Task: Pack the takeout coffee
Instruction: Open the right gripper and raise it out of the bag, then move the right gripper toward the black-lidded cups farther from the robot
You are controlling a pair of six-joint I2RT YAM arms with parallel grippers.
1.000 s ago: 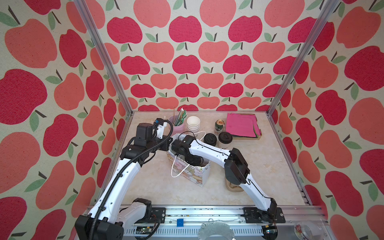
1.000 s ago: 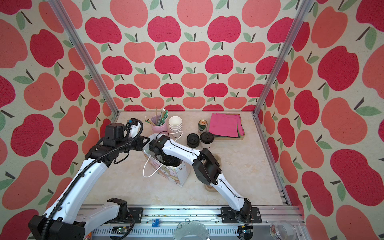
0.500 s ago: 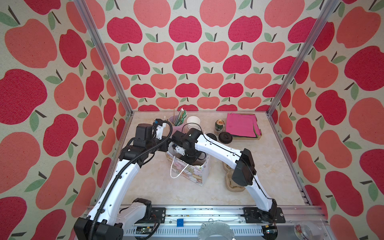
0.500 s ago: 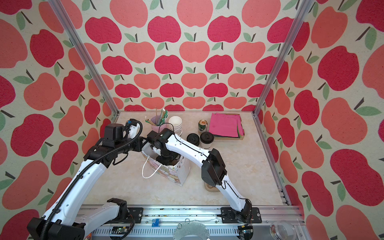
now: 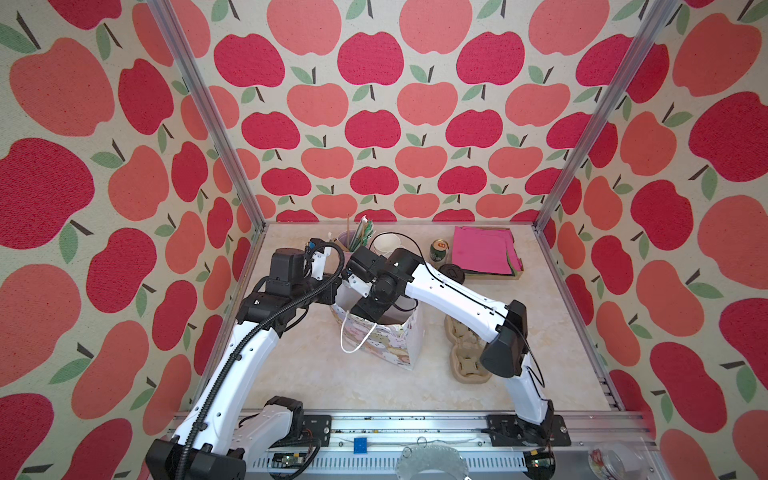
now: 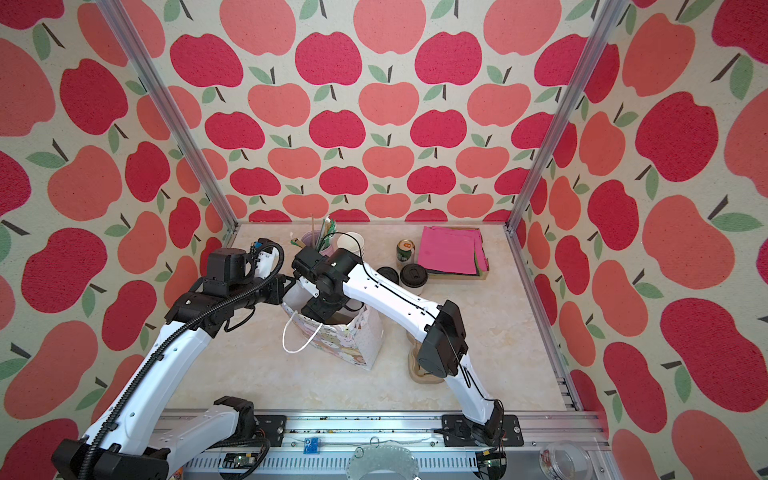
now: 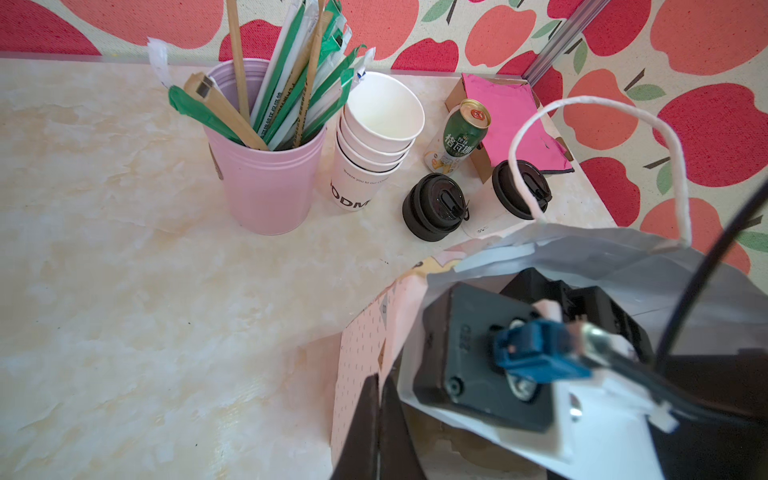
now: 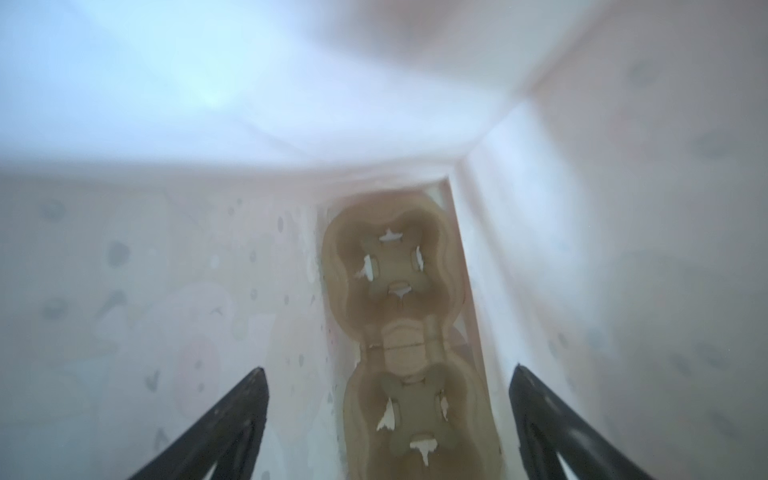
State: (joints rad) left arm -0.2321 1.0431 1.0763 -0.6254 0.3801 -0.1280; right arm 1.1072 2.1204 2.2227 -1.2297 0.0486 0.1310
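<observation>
Spare carrier: a brown cardboard cup carrier (image 5: pixel 465 368) is lying flat on the table (image 5: pixel 332 382), just beside the bag on the right arm's side.
Paper bag: the patterned paper bag (image 5: pixel 390 345) is standing upright with its mouth open and a white cord handle hanging down the front.
Left gripper: the left gripper (image 7: pixel 382 378) is pinching the bag's rim, jaws closed on the paper.
Right gripper: the right gripper (image 8: pixel 388 370) is reaching down inside the bag with its jaws spread wide, gripping nothing.
Bag floor: a second carrier (image 8: pixel 395 291) is lying at the bottom, both wells empty.
Takeout coffee: the takeout coffee (image 6: pixel 413 275) is standing upright on the table behind the bag, outside it, apart from both grippers.
Neighbours: a stack of black lids (image 7: pixel 434 205) is sitting just beside it, with a green can (image 7: pixel 461 137) behind.
Back row: stacked white cups (image 7: pixel 374 141), a pink tumbler (image 7: pixel 270 183) of straws, and pink napkins (image 5: pixel 484 249) are sitting near the wall.
</observation>
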